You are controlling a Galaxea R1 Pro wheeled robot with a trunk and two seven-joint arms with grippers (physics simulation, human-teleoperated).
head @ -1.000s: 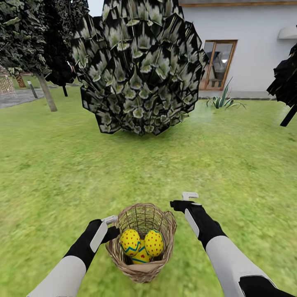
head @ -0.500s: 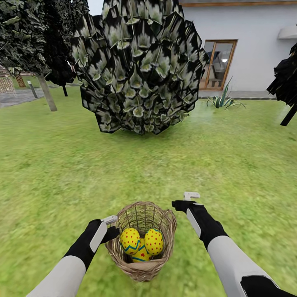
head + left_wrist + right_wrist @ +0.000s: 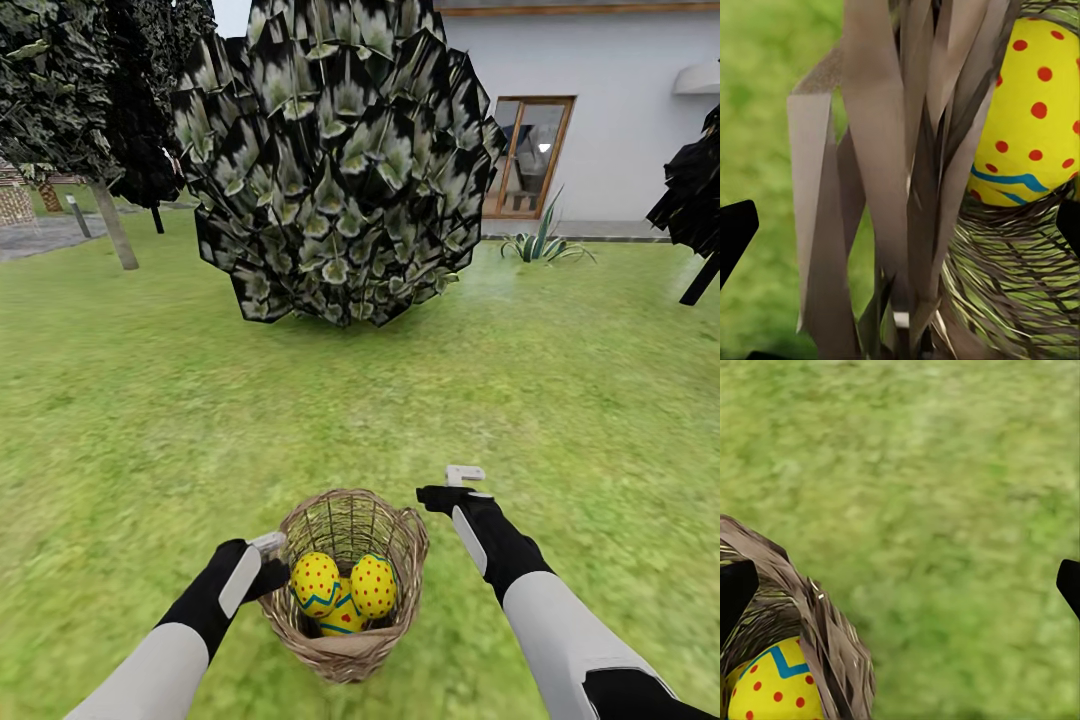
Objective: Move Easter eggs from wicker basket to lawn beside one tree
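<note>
Left gripper (image 3: 270,545) sits right at the wicker basket (image 3: 345,650), its pale fingertips against the braided rim on the robot's left side; in the left wrist view the dark finger tips stand wide apart at the frame edges with the woven wall (image 3: 892,187) between them, so it is spread and clamping nothing. Right gripper (image 3: 462,478) hovers over the lawn (image 3: 560,380) just beside the basket's far right rim, not touching it; the right wrist view puts its two dark tips at opposite edges, spread open over bare grass.

The basket stands upright on the lawn between the two arms, mouth facing up. Inside, the Easter eggs (image 3: 343,592) are huddled together at the near side: two stand side by side on end, long axes roughly vertical and blunt tops up, red dots showing, with a third wedged low between them showing blue zigzag and a red mark. Which way that third one points I cannot tell.

Well beyond, a big round leafy bush (image 3: 335,160), a tree (image 3: 112,225) with a pale trunk at far left, and a white house (image 3: 610,110) behind.
</note>
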